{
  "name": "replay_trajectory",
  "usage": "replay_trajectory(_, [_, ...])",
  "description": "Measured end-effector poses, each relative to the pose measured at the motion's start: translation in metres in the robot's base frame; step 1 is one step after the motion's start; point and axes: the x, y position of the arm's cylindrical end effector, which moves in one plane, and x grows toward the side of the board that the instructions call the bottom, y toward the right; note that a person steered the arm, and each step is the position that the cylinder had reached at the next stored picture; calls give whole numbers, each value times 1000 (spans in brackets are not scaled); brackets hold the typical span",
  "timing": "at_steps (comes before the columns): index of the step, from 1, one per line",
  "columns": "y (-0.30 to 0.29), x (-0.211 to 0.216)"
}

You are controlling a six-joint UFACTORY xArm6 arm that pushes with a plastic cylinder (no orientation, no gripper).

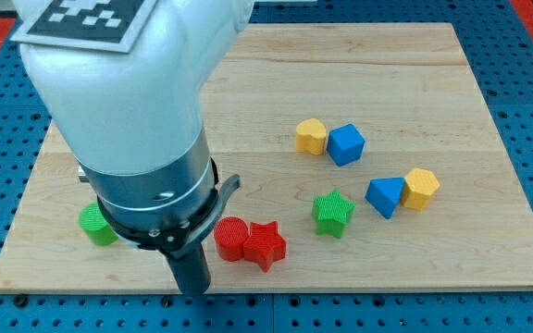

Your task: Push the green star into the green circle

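The green star [333, 212] lies on the wooden board [276, 102], right of centre and toward the view's bottom. The green circle [95, 225] sits at the view's lower left, partly hidden behind the arm's grey body. My rod comes down from the arm at the bottom of the view, and my tip [192, 290] is near the board's bottom edge, just left of the red circle [230, 239]. The tip lies between the green circle and the green star, well left of the star.
A red star [265, 245] touches the red circle's right side. A yellow block [311, 136] and a blue block [346, 144] sit together above the green star. A blue block [385, 196] and a yellow block [421, 188] sit to its right.
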Motion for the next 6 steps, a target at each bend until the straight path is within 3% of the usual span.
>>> replay_trajectory(2, [168, -4])
replay_trajectory(5, [143, -122])
replay_trajectory(6, [48, -128])
